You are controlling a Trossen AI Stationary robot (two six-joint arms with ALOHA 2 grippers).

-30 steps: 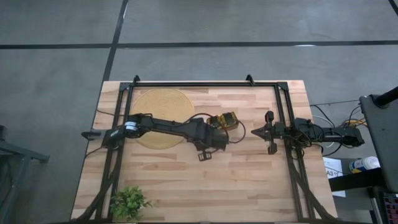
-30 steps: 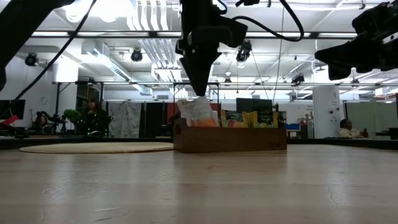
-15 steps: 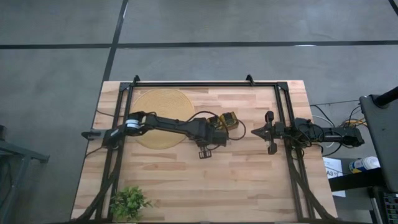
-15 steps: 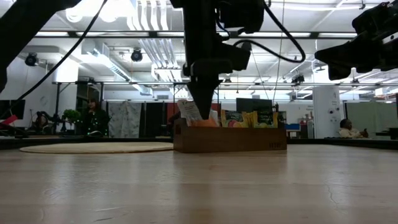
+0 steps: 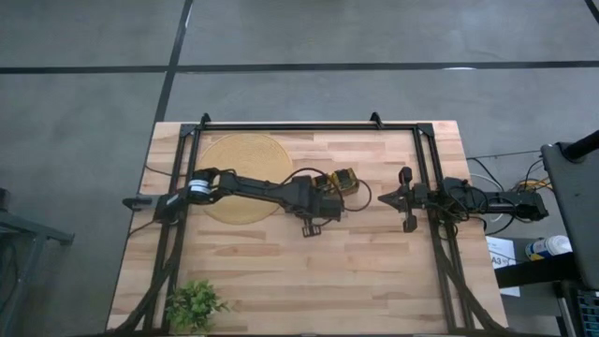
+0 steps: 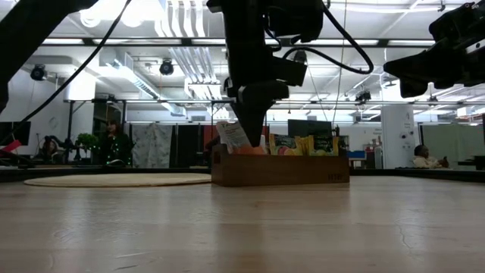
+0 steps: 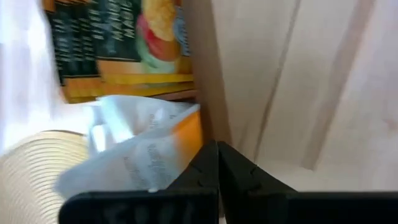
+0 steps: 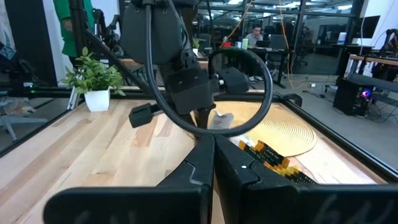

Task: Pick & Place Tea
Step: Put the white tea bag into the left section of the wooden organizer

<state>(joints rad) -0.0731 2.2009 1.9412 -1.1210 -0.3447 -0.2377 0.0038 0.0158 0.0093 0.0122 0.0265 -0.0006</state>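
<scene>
Tea sachet (image 7: 146, 149) beside shut left gripper (image 7: 216, 163)

The tray (image 5: 339, 182) sits near the middle of the worktop (image 5: 374, 271), with the tea sachets (image 6: 303, 145) standing in it and the round mat (image 5: 245, 154) to its left. The left gripper (image 5: 316, 208) reaches down at the tray's left end, beside a sachet (image 6: 233, 135) tilted there. The right gripper (image 5: 382, 198) waits to the tray's right, and the plant (image 5: 194, 304) stands at the worktop's front left corner.
</scene>
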